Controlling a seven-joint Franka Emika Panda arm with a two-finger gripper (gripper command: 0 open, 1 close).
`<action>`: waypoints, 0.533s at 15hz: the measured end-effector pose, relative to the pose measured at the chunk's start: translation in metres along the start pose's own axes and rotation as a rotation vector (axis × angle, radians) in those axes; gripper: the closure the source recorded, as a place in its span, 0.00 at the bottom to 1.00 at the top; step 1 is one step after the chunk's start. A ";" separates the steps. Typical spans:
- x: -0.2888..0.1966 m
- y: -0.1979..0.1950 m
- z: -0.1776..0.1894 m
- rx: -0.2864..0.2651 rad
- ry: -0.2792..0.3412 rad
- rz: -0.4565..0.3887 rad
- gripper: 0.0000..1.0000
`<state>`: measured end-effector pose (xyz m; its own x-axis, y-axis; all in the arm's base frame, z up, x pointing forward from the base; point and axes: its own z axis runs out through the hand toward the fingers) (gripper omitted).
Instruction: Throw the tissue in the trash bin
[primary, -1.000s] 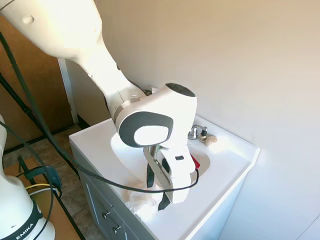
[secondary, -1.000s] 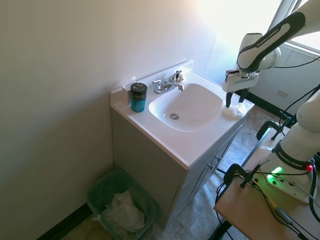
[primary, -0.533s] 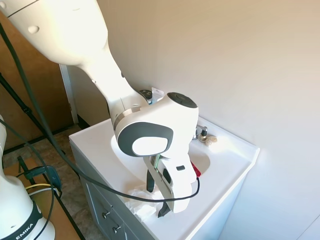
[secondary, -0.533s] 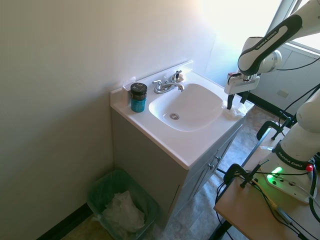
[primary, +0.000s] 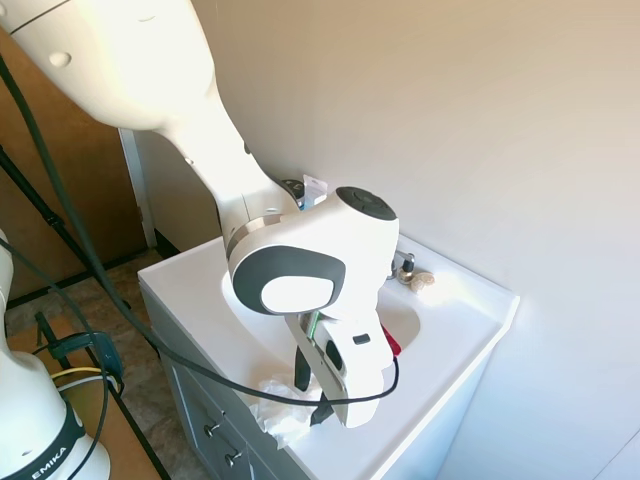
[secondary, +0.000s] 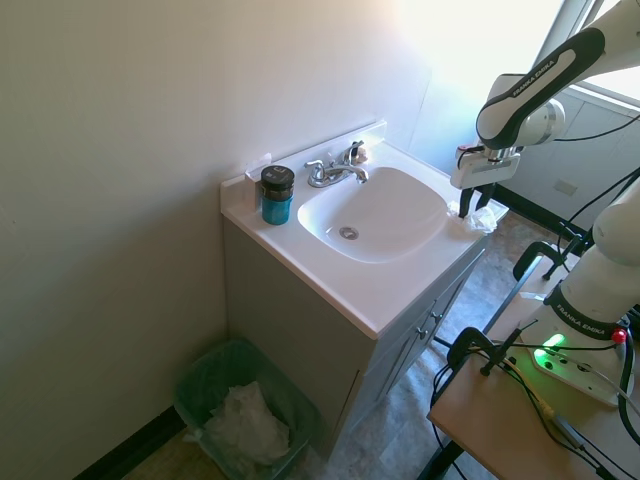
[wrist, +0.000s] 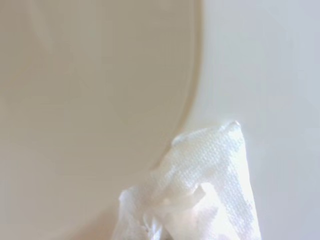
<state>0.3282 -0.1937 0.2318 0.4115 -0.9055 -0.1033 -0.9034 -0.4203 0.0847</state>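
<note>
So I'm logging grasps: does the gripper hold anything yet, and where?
Cannot be told: the gripper is down at the tissue on the vanity's front corner, fingers straddling it.

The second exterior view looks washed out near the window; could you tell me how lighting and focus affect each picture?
Second exterior view: window glare bleaches the upper right wall, yet the tissue under the gripper stays readable. First exterior view: evenly lit, arm blocks much of the sink. Wrist view: soft basin, tissue weave fairly sharp.

You had two high cameras facing opposite ends of the sink vanity (secondary: 380, 300); your wrist camera looked close at its basin rim (wrist: 192, 100).
</note>
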 end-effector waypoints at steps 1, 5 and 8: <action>0.000 0.000 0.000 0.004 -0.007 0.001 1.00; -0.003 -0.002 0.000 0.018 -0.029 0.014 1.00; -0.006 -0.006 -0.003 0.032 -0.035 0.017 1.00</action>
<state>0.3313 -0.1857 0.2346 0.3926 -0.9095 -0.1369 -0.9137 -0.4027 0.0550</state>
